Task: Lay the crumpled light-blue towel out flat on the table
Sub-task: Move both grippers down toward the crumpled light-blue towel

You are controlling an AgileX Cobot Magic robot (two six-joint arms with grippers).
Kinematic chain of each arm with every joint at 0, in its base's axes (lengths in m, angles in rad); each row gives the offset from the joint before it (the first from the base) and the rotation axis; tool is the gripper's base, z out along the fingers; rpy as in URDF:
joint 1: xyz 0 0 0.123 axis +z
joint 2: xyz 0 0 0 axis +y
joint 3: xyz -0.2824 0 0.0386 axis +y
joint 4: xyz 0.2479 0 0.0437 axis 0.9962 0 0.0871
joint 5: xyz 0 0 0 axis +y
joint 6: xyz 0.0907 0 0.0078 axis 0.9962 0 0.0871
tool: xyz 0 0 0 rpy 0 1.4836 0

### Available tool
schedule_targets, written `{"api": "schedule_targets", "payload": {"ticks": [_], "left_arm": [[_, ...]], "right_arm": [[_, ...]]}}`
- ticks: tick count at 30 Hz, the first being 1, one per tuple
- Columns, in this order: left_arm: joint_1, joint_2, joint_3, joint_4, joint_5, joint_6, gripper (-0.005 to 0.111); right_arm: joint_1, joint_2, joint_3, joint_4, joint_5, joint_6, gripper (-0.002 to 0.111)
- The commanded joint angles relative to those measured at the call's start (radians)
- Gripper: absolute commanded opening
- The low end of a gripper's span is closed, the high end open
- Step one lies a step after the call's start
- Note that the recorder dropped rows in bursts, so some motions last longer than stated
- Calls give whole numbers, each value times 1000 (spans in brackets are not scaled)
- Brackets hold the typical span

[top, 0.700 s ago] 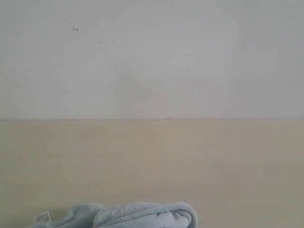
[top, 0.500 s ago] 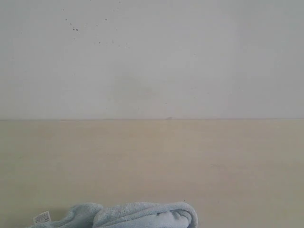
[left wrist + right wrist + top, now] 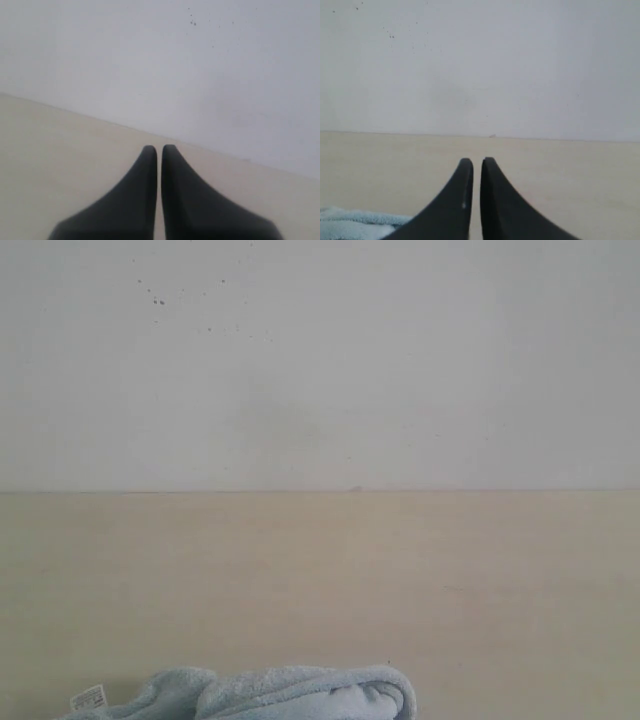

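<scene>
The towel [image 3: 250, 692] is seen crumpled in a low heap on the table [image 3: 400, 580], at about 7 o'clock in the exterior view and cut off by the picture's near edge. Its white label [image 3: 89, 698] lies at the heap's 9 o'clock end, and a rolled fold at its 3 o'clock end. The left end effector [image 3: 159, 150] is pressed together on nothing, over bare table, with no cloth in its view. The right end effector [image 3: 476, 162] is likewise closed and empty, though a strip of towel [image 3: 350, 222] is seen near it. No spreading is judged to have begun. Next, both end effectors would need to be opened, lowered to the heap, and a hem or corner taken in each.
</scene>
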Motion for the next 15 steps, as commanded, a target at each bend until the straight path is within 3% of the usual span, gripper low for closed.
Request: {"api": "schedule_targets", "payload": {"ticks": [1, 5, 9, 13, 15], "left_arm": [[2, -3, 4, -66, -30, -71, 4], [2, -3, 4, -66, -62, -71, 4], [2, -3, 4, -66, -108, -71, 4], [2, -3, 4, -66, -382, -94, 4], [2, -3, 4, -66, -633, -131, 4]], "right_arm": [[2, -4, 0, -5, -102, 6, 6], [2, -4, 0, -5, -262, 131, 6], [2, -4, 0, 1, -613, 411, 6], [2, -4, -54, 163, -833, 453, 6], [2, -4, -152, 186, -873, 471, 6]]}}
